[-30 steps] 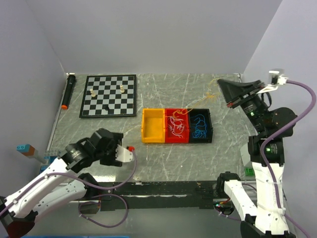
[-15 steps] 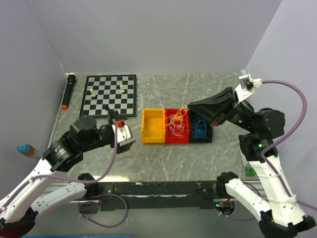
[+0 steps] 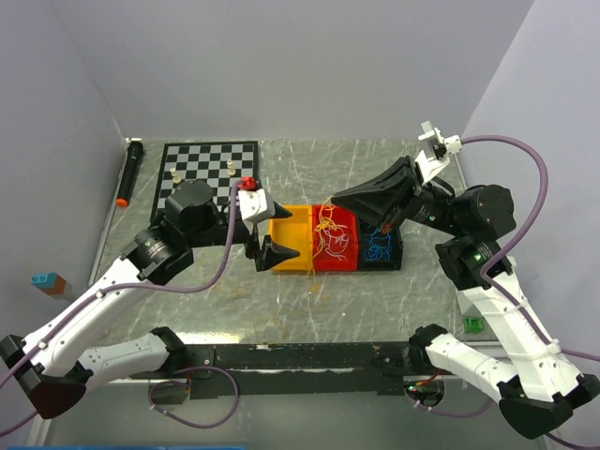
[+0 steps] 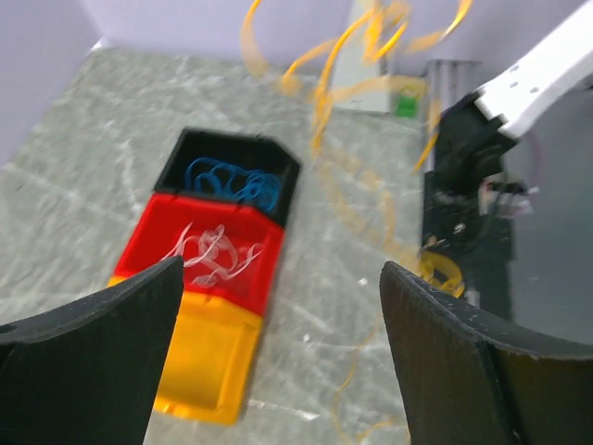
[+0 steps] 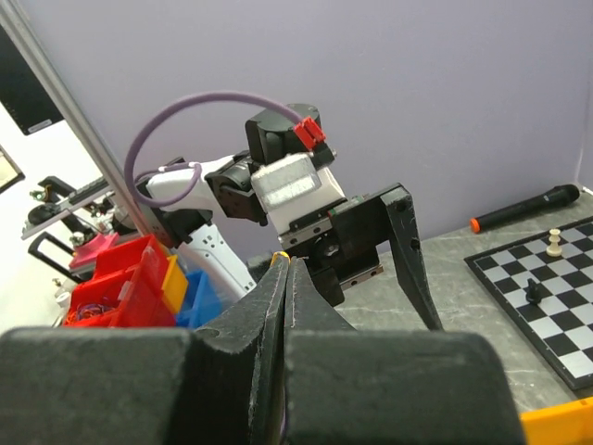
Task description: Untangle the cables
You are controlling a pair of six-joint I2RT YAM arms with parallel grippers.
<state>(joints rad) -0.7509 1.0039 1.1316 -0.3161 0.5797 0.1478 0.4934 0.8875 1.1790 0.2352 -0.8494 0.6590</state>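
Observation:
A yellow bin (image 3: 291, 239), a red bin (image 3: 347, 253) and a black bin (image 3: 394, 246) stand in a row mid-table. White strands (image 3: 330, 236) lie in the red bin and blue strands (image 3: 378, 241) in the black bin. My right gripper (image 3: 336, 199) hovers above the red bin, shut on a curly yellow strand (image 3: 325, 214) that dangles toward it. A bit of yellow (image 5: 281, 257) shows at its tip (image 5: 287, 264). My left gripper (image 3: 278, 234) is open and empty over the yellow bin, facing the right one. In the left wrist view (image 4: 278, 315) the yellow strand (image 4: 326, 97) hangs blurred ahead.
A chessboard (image 3: 206, 181) with a few pieces lies at the back left. A black microphone with an orange tip (image 3: 128, 173) lies along the left wall. Small blocks (image 3: 47, 281) sit off the left edge. A green item (image 3: 473, 325) sits by the right arm's base.
My left arm swung from the near left up to the yellow bin. My right gripper moved from the back right corner to above the red bin, bringing the yellow strand along.

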